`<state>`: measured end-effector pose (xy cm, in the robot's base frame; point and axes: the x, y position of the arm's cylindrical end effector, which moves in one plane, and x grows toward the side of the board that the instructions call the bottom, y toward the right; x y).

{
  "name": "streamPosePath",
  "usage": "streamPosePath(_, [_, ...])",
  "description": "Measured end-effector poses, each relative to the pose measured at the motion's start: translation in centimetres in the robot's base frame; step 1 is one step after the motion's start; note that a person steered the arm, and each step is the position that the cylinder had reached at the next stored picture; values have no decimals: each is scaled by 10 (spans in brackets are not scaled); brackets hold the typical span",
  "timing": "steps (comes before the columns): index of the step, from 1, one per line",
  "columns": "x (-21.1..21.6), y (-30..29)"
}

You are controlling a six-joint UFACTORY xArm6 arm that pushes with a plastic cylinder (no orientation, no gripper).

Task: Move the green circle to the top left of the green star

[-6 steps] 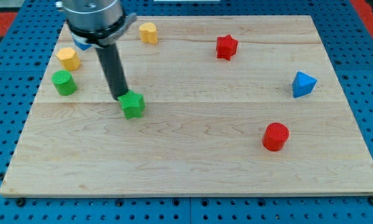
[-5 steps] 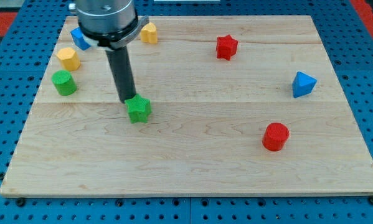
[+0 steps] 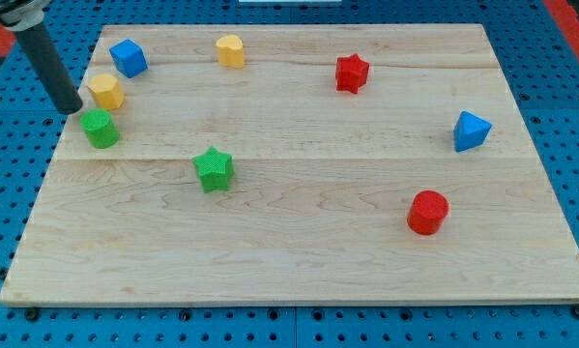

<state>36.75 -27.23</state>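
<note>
The green circle (image 3: 101,128) sits near the board's left edge. The green star (image 3: 214,169) lies to its right and lower, left of the board's middle. My tip (image 3: 71,108) is at the board's left edge, just up and left of the green circle and left of the yellow hexagon (image 3: 105,91). It looks a small gap away from the green circle.
A blue block (image 3: 128,57) sits at the top left. A yellow block (image 3: 230,49) is at the top, a red star (image 3: 351,72) at the upper right, a blue triangle (image 3: 471,130) at the right and a red circle (image 3: 428,212) at the lower right.
My tip left the green star and moved far to the view's left, to beside the green circle. The green star ended slightly right and lower than at first. The blue block is now uncovered.
</note>
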Motion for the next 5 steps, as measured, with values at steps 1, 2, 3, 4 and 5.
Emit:
streamPosePath(1, [41,22])
streamPosePath(2, [35,-19])
streamPosePath(3, [27,-32])
streamPosePath(4, [-23,-11])
streamPosePath(5, [-47,-20])
